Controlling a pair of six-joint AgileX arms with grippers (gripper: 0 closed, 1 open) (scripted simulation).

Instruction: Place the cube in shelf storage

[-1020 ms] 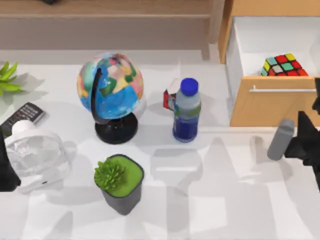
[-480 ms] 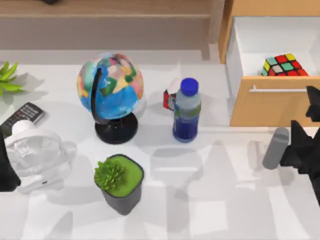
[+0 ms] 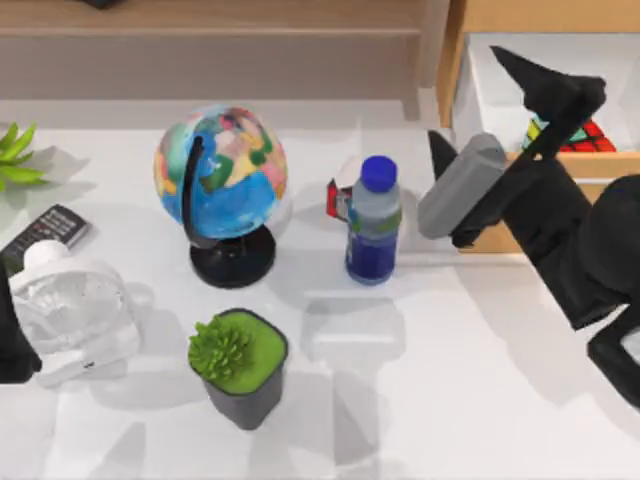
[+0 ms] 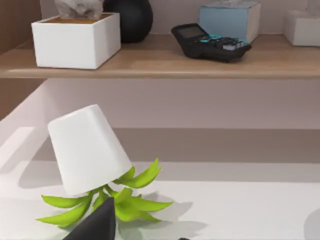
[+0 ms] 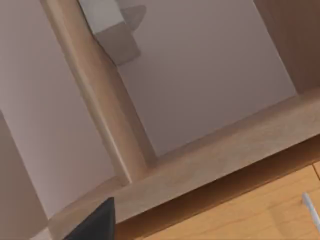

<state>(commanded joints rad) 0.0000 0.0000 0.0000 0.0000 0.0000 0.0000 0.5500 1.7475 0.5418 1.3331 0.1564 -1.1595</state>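
The cube [image 3: 585, 135] lies inside the open drawer [image 3: 540, 200] at the back right of the tabletop [image 3: 420, 400], and it is mostly hidden under the right claw [image 3: 515, 95], which hangs high above the drawer, over the near edge of the cube. One dark finger points toward the back of the drawer, but I cannot tell from these views if the right claw is open or closed; it does not seem to hold the cube yet. The cube is probably light and stiff, with smooth plastic faces that may slip, and its layers can twist if it is pressed on a corner. So I think the best hold is on two opposite flat faces, near the middle, from above. The drawer wall stands close beside it, so one finger has little room. The shelf [image 3: 210, 15] runs well to the left of the claw. The left claw [image 4: 95, 227] is parked near the small plant [image 4: 107, 197]; its state I cannot tell either.
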